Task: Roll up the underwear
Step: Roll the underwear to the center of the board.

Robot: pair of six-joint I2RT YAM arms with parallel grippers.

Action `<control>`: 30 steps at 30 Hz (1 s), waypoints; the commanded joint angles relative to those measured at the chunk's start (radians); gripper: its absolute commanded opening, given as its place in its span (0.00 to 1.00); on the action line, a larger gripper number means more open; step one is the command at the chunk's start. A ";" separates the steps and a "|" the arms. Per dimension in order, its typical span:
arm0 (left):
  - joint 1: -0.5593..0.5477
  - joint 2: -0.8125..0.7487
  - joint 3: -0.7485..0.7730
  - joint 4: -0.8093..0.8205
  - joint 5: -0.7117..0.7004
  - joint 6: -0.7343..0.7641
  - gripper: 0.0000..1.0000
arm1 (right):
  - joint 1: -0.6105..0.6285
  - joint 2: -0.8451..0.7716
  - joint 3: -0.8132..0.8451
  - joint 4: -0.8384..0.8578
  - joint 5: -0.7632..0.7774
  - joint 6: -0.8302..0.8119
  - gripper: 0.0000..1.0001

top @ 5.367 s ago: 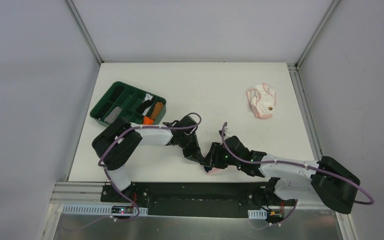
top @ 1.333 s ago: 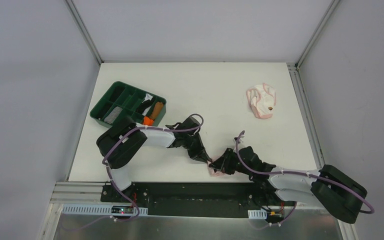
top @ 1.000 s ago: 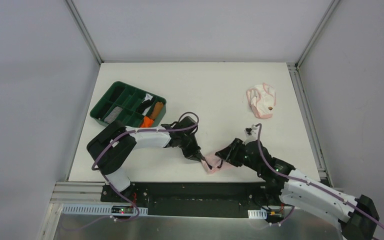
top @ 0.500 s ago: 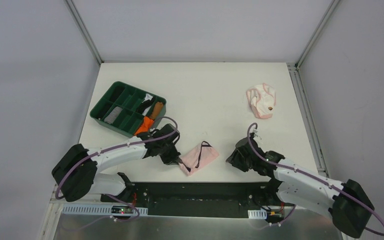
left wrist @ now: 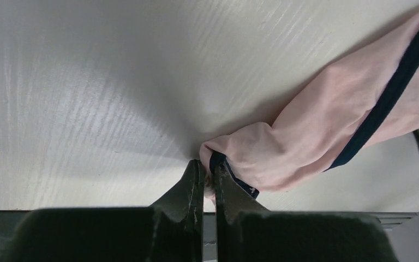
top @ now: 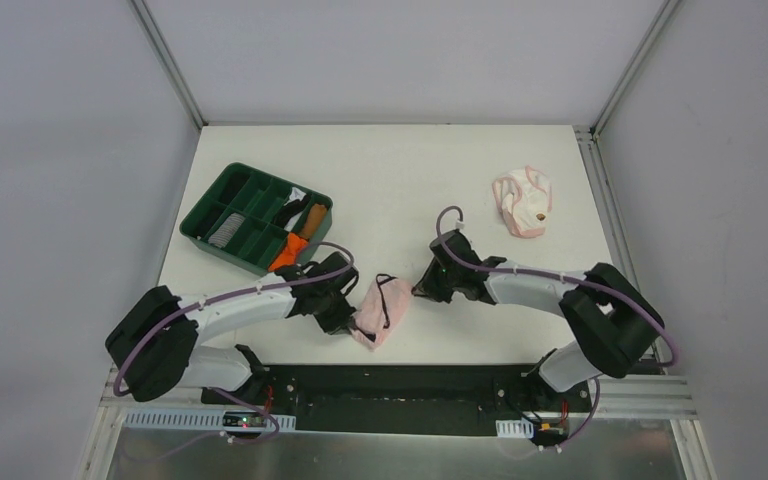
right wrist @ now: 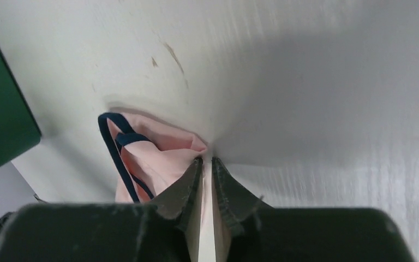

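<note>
The pink underwear with dark navy edging lies bunched near the table's front edge. My left gripper holds its lower left corner. In the left wrist view that gripper is shut on a fold of the underwear. My right gripper sits at the cloth's upper right edge. In the right wrist view its jaws are nearly shut beside a corner of the pink fabric. The paler pink-white underwear lies crumpled at the far right, away from both grippers.
A green compartment tray stands at the left and holds grey, black, brown and orange rolled cloths. Its corner shows in the right wrist view. The black front rail runs just below the pink underwear.
My right gripper has swung up and left from the front right to the pink underwear's right edge, and its jaws have closed. The cloth is more bunched. The left gripper keeps its hold.
</note>
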 commanded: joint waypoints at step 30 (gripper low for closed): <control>0.014 0.329 0.417 -0.444 0.163 0.028 0.00 | 0.727 -0.345 -0.149 0.287 0.645 -0.797 0.49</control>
